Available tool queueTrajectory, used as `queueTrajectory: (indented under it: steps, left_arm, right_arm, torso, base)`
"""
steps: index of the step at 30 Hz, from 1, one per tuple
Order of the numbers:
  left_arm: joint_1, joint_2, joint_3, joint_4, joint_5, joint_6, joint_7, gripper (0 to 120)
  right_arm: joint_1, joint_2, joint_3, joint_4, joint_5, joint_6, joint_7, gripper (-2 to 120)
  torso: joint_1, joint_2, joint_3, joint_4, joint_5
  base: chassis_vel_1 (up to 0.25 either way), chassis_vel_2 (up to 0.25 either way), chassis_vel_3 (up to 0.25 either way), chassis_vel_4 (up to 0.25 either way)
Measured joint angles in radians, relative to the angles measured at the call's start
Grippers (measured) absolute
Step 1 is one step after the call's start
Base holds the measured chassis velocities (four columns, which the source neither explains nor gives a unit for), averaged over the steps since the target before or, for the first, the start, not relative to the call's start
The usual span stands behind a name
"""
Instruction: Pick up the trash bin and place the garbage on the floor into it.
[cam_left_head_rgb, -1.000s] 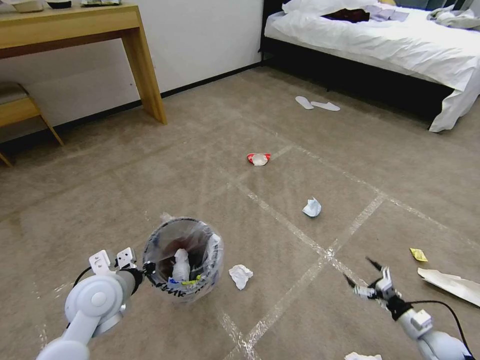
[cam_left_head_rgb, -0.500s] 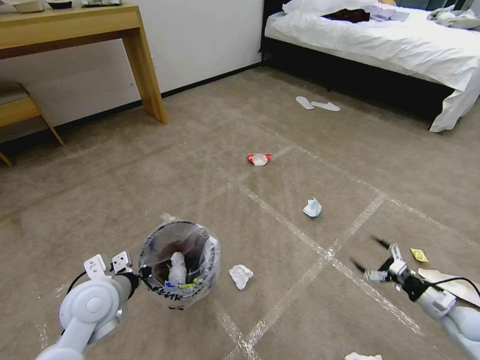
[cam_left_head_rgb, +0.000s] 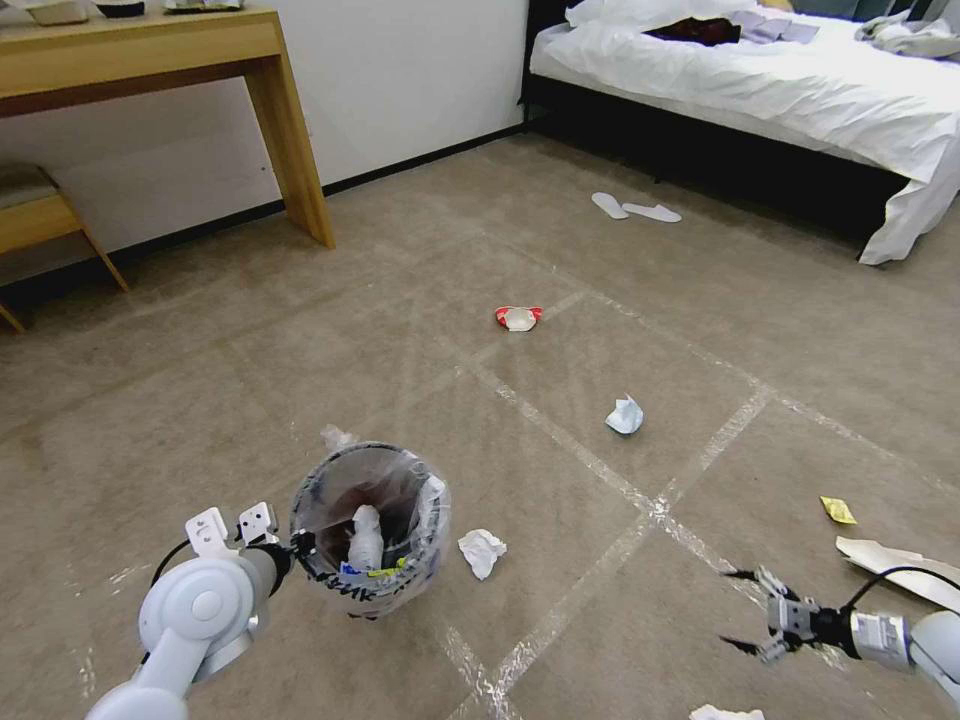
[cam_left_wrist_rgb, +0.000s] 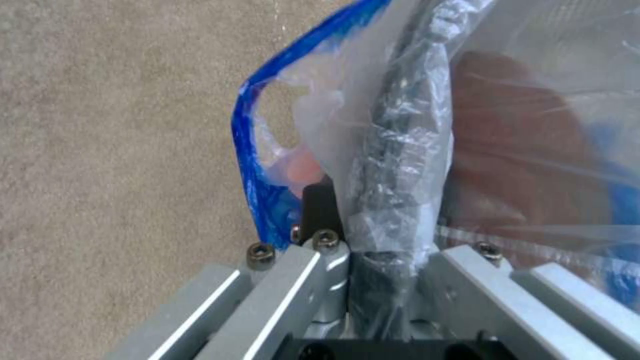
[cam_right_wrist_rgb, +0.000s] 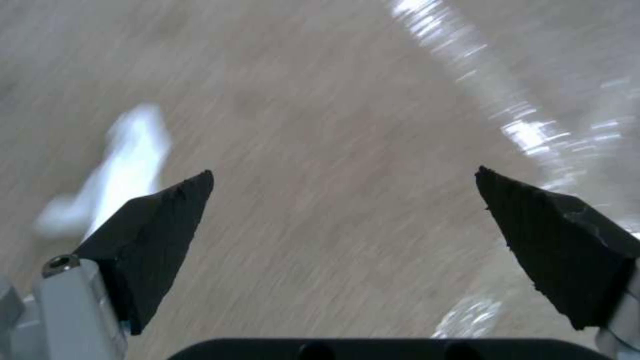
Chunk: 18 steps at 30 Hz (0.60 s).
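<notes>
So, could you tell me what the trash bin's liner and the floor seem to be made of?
The trash bin, clamped at its rim by the left gripper, has a liner that looks like thin clear plastic film: crinkled, glossy, see-through, with a blue edge. The floor looks like matte short-pile carpet, beige-brown, crossed by shiny strips, probably clear tape.

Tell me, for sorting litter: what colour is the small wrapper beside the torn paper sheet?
Yellow; the small wrapper shows best in the head view.

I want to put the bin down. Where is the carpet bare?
Bare: carpet between the wooden desk leg and the bag-lined round bin. Crowded: beside it a crumpled white tissue; by the open right pincer, torn off-white paper.
</notes>
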Motion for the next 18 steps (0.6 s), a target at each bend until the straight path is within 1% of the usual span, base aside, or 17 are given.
queueTrajectory:
  steps: [1,2,3,5,7,8,13,15,16,18]
  left_arm:
    - [0.000,-0.001,0.000,0.001,0.001,0.000,0.001,0]
    - [0.001,-0.001,-0.001,0.001,0.002,0.000,0.001,0]
    - [0.001,-0.001,-0.001,0.001,0.002,0.000,0.001,0]
    - [0.003,-0.004,-0.001,0.000,0.005,0.000,0.001,0]
    - [0.005,-0.006,0.000,0.001,0.007,0.000,0.001,0]
    - [0.009,-0.008,0.002,0.002,0.014,0.000,0.001,0]
    - [0.013,-0.011,0.005,0.002,0.018,0.001,0.001,0]
    - [0.013,-0.011,0.005,0.003,0.020,0.001,0.002,0]
    - [0.013,-0.011,0.005,0.003,0.020,0.001,0.002,0]
    - [0.013,-0.010,0.005,0.003,0.020,0.001,0.002,0]
  right_arm:
    - [0.042,0.002,-0.028,-0.051,-0.087,0.030,-0.047,100]
    - [0.057,-0.001,-0.053,-0.085,-0.130,0.047,-0.072,100]
    - [0.057,-0.001,-0.053,-0.085,-0.130,0.047,-0.072,100]
    - [0.065,-0.002,-0.087,-0.118,-0.144,0.058,-0.086,100]
    - [0.065,-0.002,-0.094,-0.119,-0.142,0.059,-0.090,100]
    - [0.062,0.000,-0.105,-0.120,-0.148,0.059,-0.107,100]
    - [0.056,0.005,-0.127,-0.133,-0.150,0.065,-0.110,100]
    - [0.064,0.017,-0.144,-0.154,-0.156,0.065,-0.107,100]
    - [0.064,0.017,-0.144,-0.154,-0.156,0.065,-0.107,100]
    - [0.085,0.043,-0.176,-0.188,-0.164,0.065,-0.087,100]
  torso:
    - [0.000,0.000,0.000,0.0011,-0.0003]
    - [0.000,0.000,0.000,0.0011,0.0005]
    - [0.000,0.000,0.000,0.0011,0.0005]
    - [0.000,0.000,0.000,-0.0001,-0.0003]
    - [0.000,0.000,0.000,-0.0001,0.0002]
    - [0.000,0.000,0.000,0.0006,0.0003]
    - [0.000,0.000,0.000,0.0009,-0.0001]
    - [0.000,0.000,0.000,0.0003,-0.0001]
    - [0.000,0.000,0.000,0.0003,-0.0001]
    - [0.000,0.000,0.000,0.0006,0.0000]
  base:
    - [0.000,0.000,0.000,0.000]
    - [0.000,0.000,0.000,0.000]
    - [0.000,0.000,0.000,0.000]
    - [0.000,0.000,0.000,0.000]
    - [0.000,0.000,0.000,0.000]
    - [0.000,0.000,0.000,0.000]
    - [0.000,0.000,0.000,0.000]
    - [0.000,0.000,0.000,0.000]
    - [0.000,0.000,0.000,0.000]
    - [0.000,0.000,0.000,0.000]
